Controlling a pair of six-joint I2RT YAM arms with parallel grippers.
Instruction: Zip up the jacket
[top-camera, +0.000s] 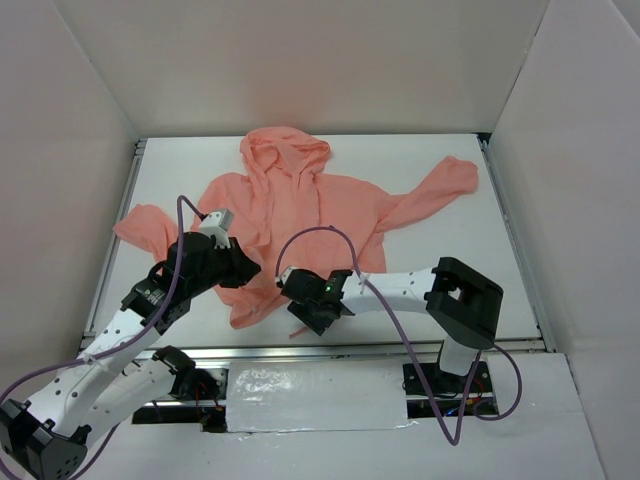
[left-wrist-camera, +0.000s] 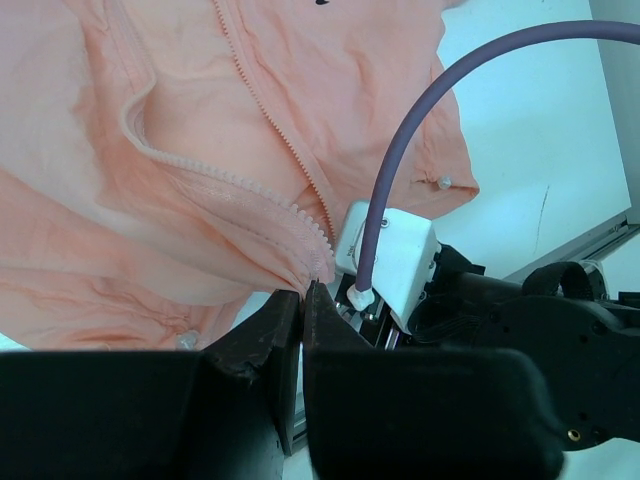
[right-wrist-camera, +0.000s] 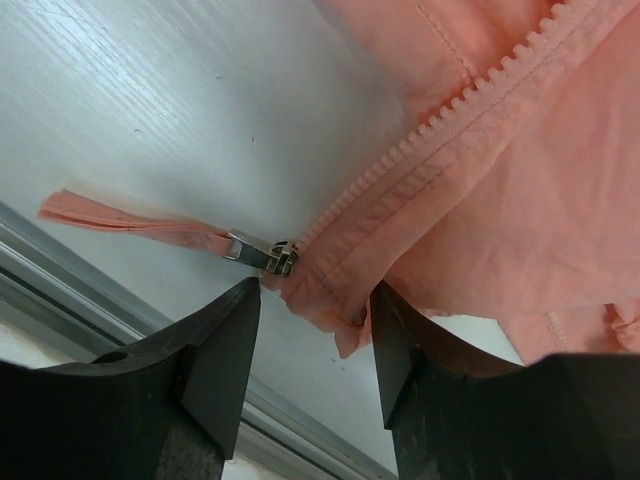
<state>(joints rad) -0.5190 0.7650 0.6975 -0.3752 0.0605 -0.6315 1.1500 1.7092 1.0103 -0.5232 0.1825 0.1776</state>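
The salmon-pink hooded jacket (top-camera: 300, 205) lies on the white table, hood at the far side, front unzipped. My left gripper (top-camera: 243, 268) is shut, pinching the bottom corner of one zipper edge (left-wrist-camera: 318, 262) of the jacket (left-wrist-camera: 200, 150). My right gripper (top-camera: 300, 312) is open at the jacket's bottom hem. In the right wrist view its fingers (right-wrist-camera: 222, 350) straddle the lower corner of the other zipper edge (right-wrist-camera: 330, 290), next to the metal zipper slider (right-wrist-camera: 262, 254) with its pink pull tab (right-wrist-camera: 120, 218).
The table's metal front rail (top-camera: 380, 350) runs just below both grippers. White walls enclose the table on three sides. A sleeve (top-camera: 435, 190) stretches to the far right and another (top-camera: 145, 225) to the left. A purple cable (left-wrist-camera: 420, 120) crosses the left wrist view.
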